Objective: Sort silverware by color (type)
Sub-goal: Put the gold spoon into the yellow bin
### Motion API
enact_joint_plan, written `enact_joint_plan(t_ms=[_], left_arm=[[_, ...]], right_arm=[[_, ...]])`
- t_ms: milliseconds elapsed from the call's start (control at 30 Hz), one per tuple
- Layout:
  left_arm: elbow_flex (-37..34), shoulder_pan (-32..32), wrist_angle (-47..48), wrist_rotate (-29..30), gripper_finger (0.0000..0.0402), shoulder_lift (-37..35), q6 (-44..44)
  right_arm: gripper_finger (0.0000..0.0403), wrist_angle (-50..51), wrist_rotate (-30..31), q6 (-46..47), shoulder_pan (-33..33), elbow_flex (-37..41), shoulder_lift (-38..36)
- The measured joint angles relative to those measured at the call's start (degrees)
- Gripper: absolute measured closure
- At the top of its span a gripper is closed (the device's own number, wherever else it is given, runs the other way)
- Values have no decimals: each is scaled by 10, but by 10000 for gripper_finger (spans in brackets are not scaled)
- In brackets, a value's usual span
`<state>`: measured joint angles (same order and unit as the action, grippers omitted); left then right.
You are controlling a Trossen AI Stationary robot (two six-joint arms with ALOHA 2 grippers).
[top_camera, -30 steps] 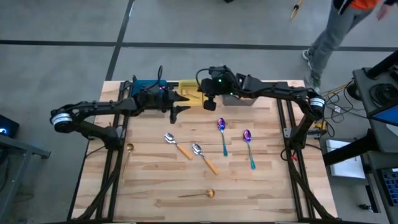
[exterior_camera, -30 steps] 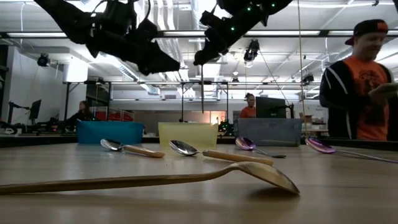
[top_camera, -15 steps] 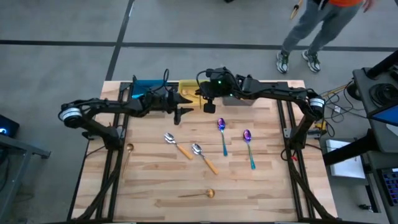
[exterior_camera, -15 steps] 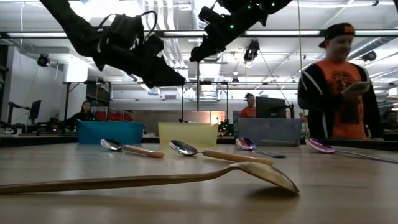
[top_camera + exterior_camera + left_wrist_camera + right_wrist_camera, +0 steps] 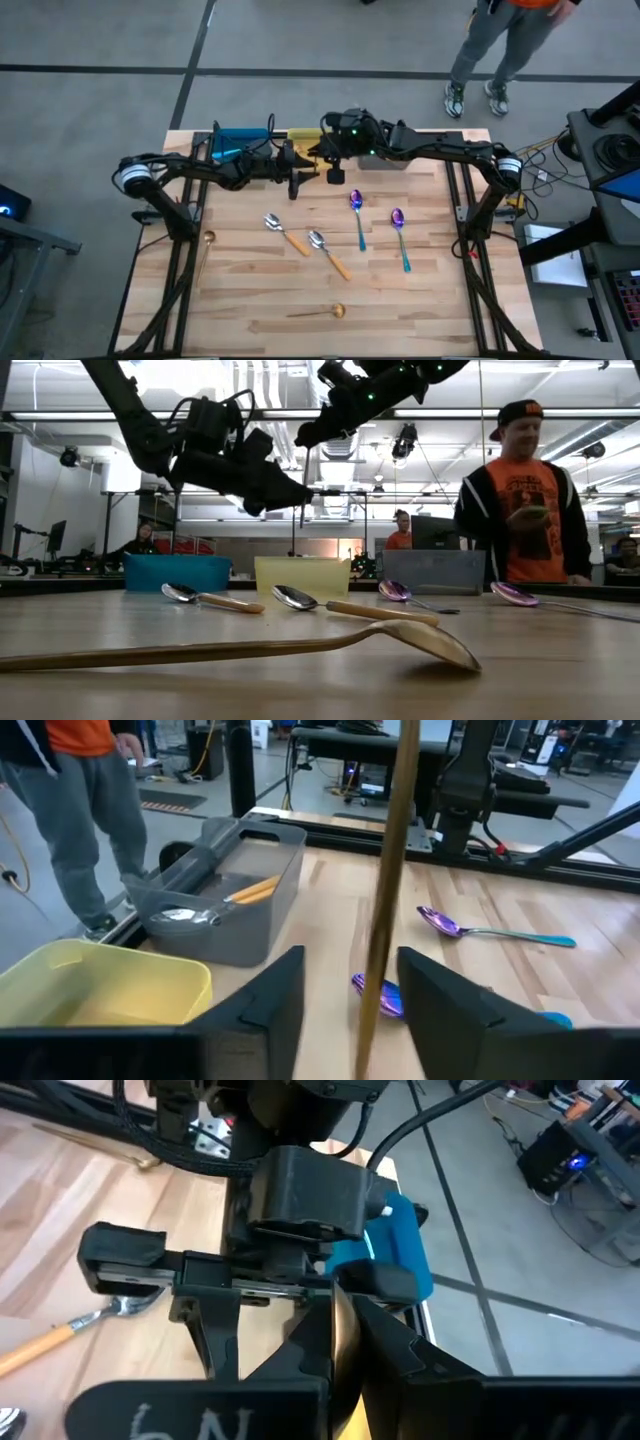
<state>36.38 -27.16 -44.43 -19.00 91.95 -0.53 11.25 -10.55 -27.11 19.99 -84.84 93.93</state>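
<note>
Six spoons lie before you on the table: gold spoon nearest. Beyond, your right gripper pinches a gold-handled spoon upright near the yellow bin, while your left gripper, fingers spread, hangs beside it.

Both grippers crowd the yellow bin — near table lies open.

- Gold spoon: handle blurred in left wrist view, both ends cut by frame edges.
- Purple spoon beside gray bin: partly hidden behind that handle.
</note>
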Motion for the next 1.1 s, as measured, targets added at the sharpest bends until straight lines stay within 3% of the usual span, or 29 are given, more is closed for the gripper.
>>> enact_joint_plan(t_ms=[200,433,700,867,1100], left_arm=[[0,0,-6,3,387,3,0],[-1,0,-27,17,397,-5,2],[-1,-4,-41,24,399,-12,13],[8,-41,-46,20,399,-27,25],[21,-138,-45,23,400,-49,49]], right_arm=[[381,-14,1,-1,0,0,0],[364,-39,4,43,1,0,0],[291,-95,0,54,2,1,0],[247,-124,5,62,10,-13,0],[208,-200,128,72,38,-38,0]])
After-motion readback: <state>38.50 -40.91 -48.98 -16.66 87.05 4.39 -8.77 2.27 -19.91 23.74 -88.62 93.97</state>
